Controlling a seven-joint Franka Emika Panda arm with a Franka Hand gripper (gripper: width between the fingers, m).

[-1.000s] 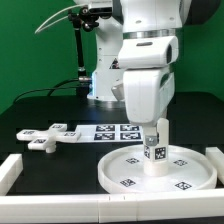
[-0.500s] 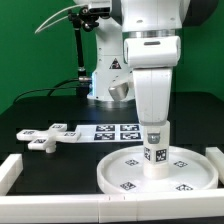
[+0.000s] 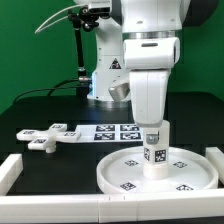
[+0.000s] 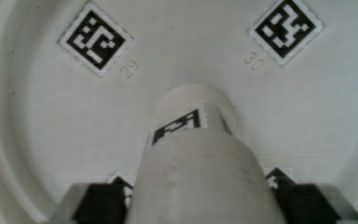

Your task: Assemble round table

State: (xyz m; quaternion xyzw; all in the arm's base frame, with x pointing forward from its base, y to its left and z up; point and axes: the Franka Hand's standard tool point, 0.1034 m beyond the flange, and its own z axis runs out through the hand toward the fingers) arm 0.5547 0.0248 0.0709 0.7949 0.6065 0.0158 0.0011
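**Leg stood on the disc, seating in hand**

The leg [image 3: 154,153] is clasped near its top by the gripper [image 3: 153,134]. In the wrist view the dark fingers [image 4: 101,200] are seen pressed against either side of it, narrowed to its width. The leg is placed at about the middle of the disc [image 3: 112,174], which lies flat on the table with its rim up, near the front edge and toward the exterior view's right. The foot of the leg appears to be touching the disc floor, though whether it is seated in a socket cannot be told.

The leg's long axis is held upright, square to the disc, with one end pointed down into the disc and the other up into the gripper. A square tag is shown on its near side.

The step in hand is judged to be the joining of leg to disc. The next move is likely to call for downward pressure and perhaps a turn about the upright axis, with the leg kept from tilting, before the fingers are parted.

The cross-shaped base [image 3: 44,136] is left lying flat and well apart, toward the exterior view's left, just beside the marker board [image 3: 116,130]. It is not yet fitted.
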